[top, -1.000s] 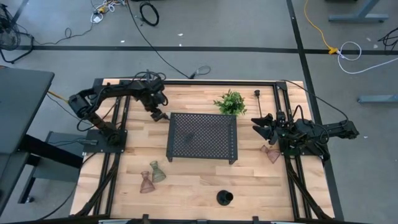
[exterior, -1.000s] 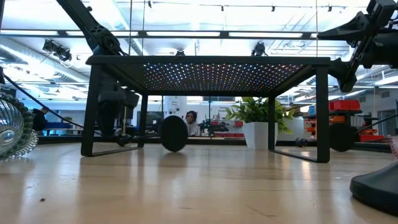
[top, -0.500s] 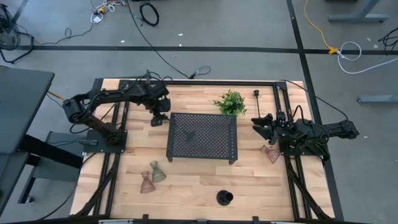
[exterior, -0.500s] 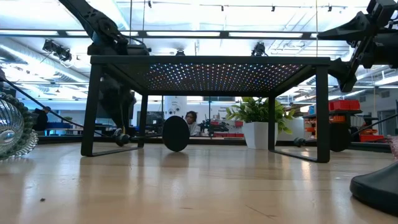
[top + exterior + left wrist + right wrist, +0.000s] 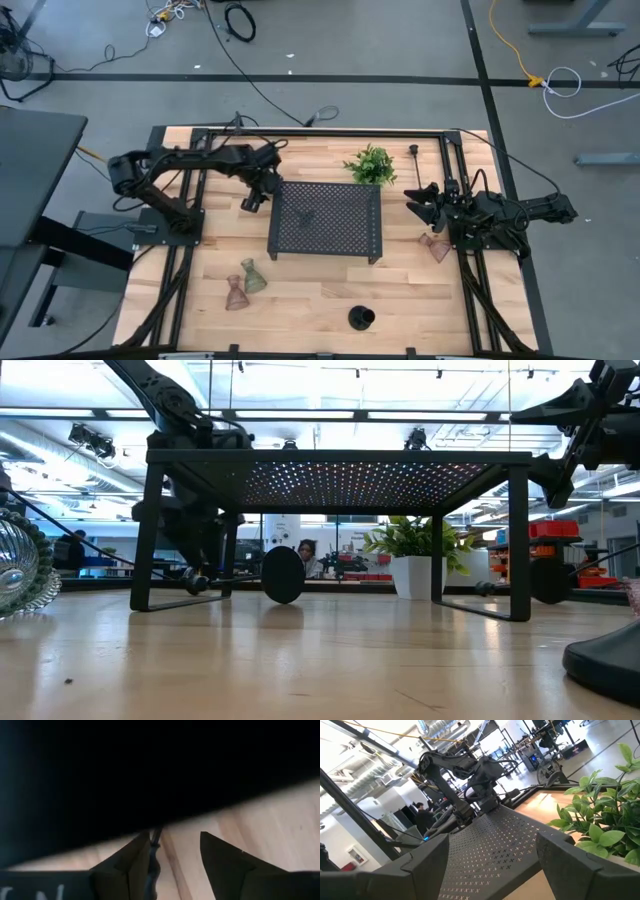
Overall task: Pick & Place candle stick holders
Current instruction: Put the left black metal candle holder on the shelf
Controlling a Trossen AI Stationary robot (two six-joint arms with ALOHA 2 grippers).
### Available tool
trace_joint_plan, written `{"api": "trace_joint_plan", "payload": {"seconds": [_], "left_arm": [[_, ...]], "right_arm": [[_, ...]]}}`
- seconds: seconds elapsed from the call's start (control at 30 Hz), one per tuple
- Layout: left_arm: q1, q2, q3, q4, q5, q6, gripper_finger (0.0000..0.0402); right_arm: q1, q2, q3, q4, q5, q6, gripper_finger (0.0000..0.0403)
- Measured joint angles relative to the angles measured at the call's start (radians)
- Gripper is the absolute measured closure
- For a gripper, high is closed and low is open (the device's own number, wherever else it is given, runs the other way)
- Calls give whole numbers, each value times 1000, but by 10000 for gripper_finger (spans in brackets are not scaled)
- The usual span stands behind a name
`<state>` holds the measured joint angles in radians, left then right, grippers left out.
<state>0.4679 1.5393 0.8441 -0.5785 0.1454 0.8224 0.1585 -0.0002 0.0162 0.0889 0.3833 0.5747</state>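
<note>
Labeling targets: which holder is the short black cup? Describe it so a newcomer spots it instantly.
Start in the high view from the black perforated tray at the table's middle and go toward the near edge. The short black cup holder stands there alone, dark and squat, unlike the pinkish glass holder and greenish glass holder off to the left.

Bystanders on and around the light wooden table [image 5: 320, 285]

A large black perforated metal tray [image 5: 326, 220] stands on four legs at the table's centre; at its one o'clock, just beside its far corner, sits a small green leafy plant [image 5: 371, 165] in a white pot [image 5: 412, 576]. On the grey floor beyond, a coiled black cable [image 5: 240, 21] lies at eleven o'clock and a yellow cable [image 5: 511, 42] at one o'clock. A person [image 5: 306, 556] shows far behind, under the tray.
</note>
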Motion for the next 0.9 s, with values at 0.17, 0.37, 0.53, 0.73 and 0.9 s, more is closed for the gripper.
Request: {"api": "trace_joint_plan", "payload": {"seconds": [0.17,0.37,0.53,0.73,0.9], "left_arm": [[3,28,1,9,11,-4,240],[13,30,-2,18,67,-4,253],[11,30,-35,50,74,-25,257],[14,27,-74,91,88,-33,257],[14,28,-82,138,103,-36,257]], "right_arm": [[0,0,0,0,0,0,106],[0,0,0,0,0,0,106],[0,0,0,0,0,0,106],[0,0,0,0,0,0,106],[0,0,0,0,0,0,106]]}}
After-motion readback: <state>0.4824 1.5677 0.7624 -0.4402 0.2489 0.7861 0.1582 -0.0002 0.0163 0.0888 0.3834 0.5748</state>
